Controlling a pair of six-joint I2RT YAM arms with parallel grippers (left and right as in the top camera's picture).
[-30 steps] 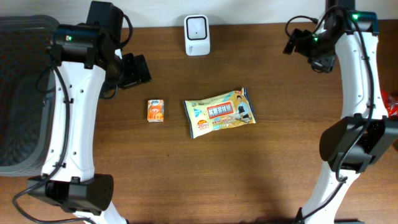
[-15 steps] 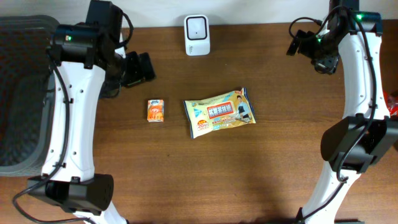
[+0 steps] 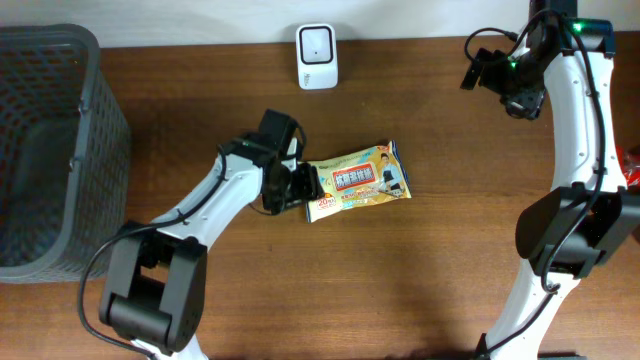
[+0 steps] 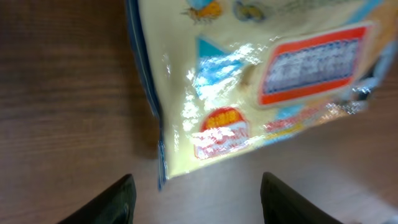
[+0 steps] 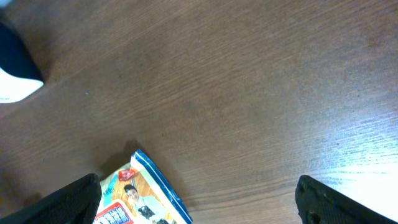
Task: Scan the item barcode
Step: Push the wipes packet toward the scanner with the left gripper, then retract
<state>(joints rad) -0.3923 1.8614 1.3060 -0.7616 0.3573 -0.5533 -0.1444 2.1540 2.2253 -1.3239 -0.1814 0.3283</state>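
1. Since a second ago my left arm [image 3: 215, 205] has swung away from the far-left side by the basket [image 3: 112, 120]. It now reaches across the table [image 3: 430, 280] towards the middle, so the basket shows whole
2. The left gripper [image 3: 306, 188] was up near the back edge, well apart from the packet [image 3: 358, 181]. Now it sits right at the packet's left end
3. The small orange carton that lay left of the packet no longer shows (my arm lies across that spot, so I cannot tell where it is)
4. The packet has not shifted: it lies flat in the middle of the table, printed face up. It is on the near side of the white scanner [image 3: 317, 56] and well apart from it, and the scanner has stayed put too
5. My right arm has barely changed, held high at the far-right corner. The right gripper [image 5: 202, 202] has its jaws spread wide with only bare table between them. One corner of the packet shows low in its view, nearer the picture-left jaw
6. In the left wrist view the jaws stand apart with nothing clamped. The packet's blue-edged corner lies in the gap, closer to the picture-left jaw, and the rest of the packet stretches ahead and to the right. The view is blurred, so I cannot tell whether either jaw touches the wrapper
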